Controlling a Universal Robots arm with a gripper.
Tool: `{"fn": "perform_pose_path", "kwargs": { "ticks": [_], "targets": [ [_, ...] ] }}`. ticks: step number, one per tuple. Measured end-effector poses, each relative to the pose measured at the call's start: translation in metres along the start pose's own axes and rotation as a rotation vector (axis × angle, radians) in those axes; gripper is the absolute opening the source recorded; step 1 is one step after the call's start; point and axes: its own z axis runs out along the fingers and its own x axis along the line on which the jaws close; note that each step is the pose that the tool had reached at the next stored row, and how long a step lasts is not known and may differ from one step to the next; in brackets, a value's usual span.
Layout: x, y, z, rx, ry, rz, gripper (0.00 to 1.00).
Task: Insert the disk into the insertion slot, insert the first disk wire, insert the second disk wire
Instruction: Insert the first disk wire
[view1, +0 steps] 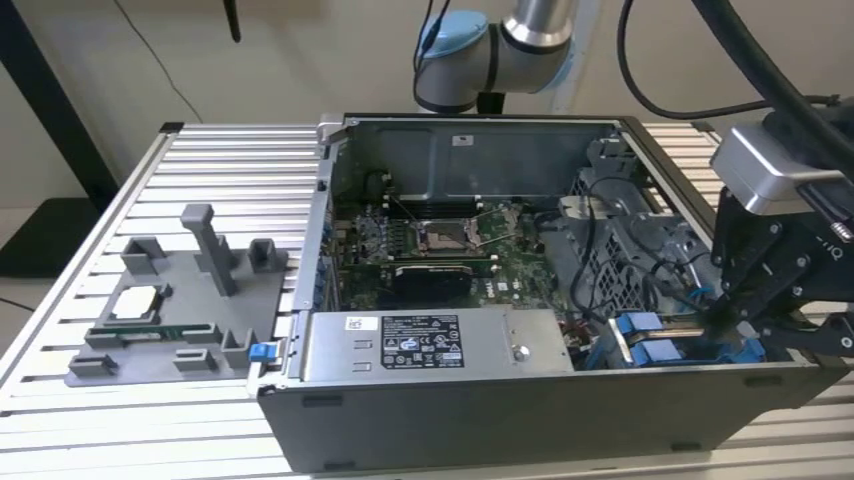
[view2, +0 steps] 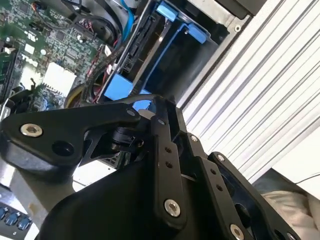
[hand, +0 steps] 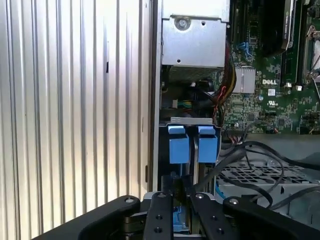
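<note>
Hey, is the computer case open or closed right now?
Open. In the exterior view the computer case has no panel over its upward side, leaving the motherboard and power supply exposed.

My exterior view looks down on the whole open case (view1: 534, 420); both wrist views look closely past the gripper (hand: 181, 187) at the blue tabs (hand: 179, 145)

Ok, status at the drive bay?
Hand down at the insertion slot. Its blue tabs just ahead of the hand. Black cables close alongside the bay.
</note>
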Motion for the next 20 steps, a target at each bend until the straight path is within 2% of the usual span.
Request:
{"fn": "perform_pose_path", "kwargs": {
  "ticks": [5,20],
  "targets": [
    [0.0034,0.0000,0.0004,-0.0014,0.0002,0.000,0.00],
    [0.0056,-0.0003,0.0024,-0.0030,0.0014,0.000,0.00]
  ]
}}
